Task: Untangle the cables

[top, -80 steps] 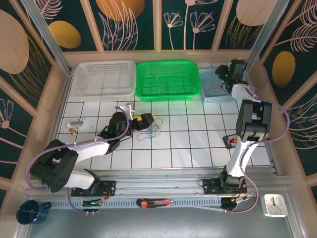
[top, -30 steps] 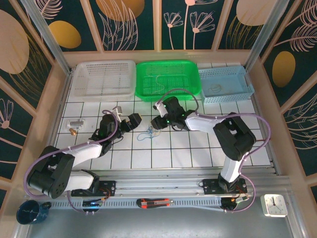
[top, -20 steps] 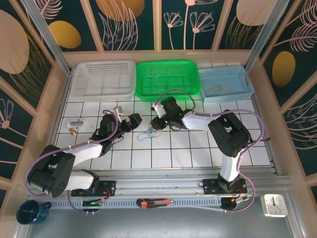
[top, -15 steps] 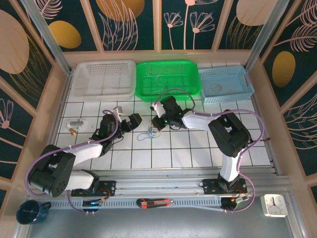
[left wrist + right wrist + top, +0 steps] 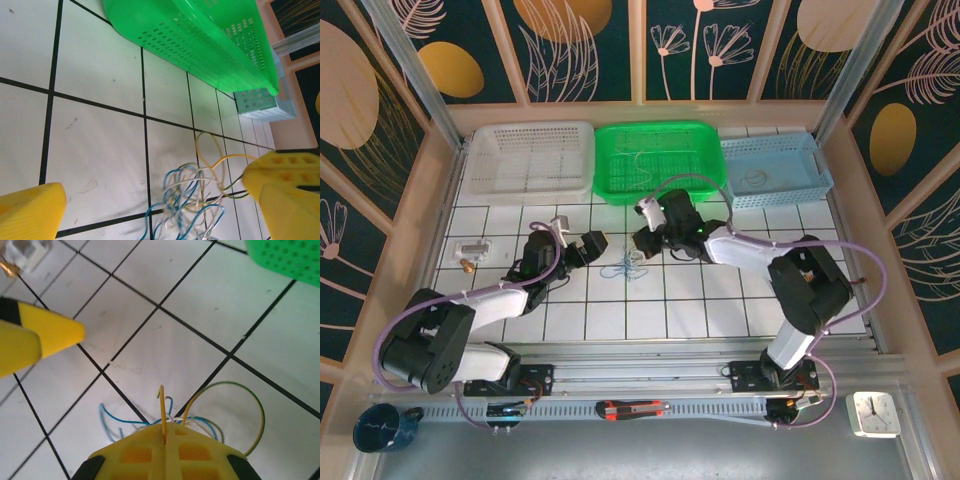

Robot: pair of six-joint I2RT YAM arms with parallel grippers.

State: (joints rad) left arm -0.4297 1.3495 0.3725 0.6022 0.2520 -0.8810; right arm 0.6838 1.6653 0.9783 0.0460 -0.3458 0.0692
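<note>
The cables (image 5: 627, 266) are a small clump of thin blue, yellow and whitish wires on the white tiled table. My right gripper (image 5: 642, 244) hangs just above their right side, shut on a yellow wire (image 5: 162, 410) that runs up between its yellow fingers (image 5: 135, 452). A yellow-green loop (image 5: 252, 405) arcs out beside them. My left gripper (image 5: 597, 246) stands open just left of the clump. In the left wrist view the cables (image 5: 192, 197) lie ahead between its spread fingers (image 5: 30, 212), and the yellow wire leads into the right gripper (image 5: 250, 175).
Along the back stand a white basket (image 5: 530, 160), a green basket (image 5: 695, 185) holding a thin wire, and a blue basket (image 5: 805, 180). A small metal part (image 5: 472, 248) lies at the left. A cutter (image 5: 630, 408), clock (image 5: 875, 413) and mug (image 5: 380, 428) sit beyond the front rail.
My right gripper has shut on the yellow wire and drawn back slightly to the right, tugging the clump with it. The left gripper has stayed open.
</note>
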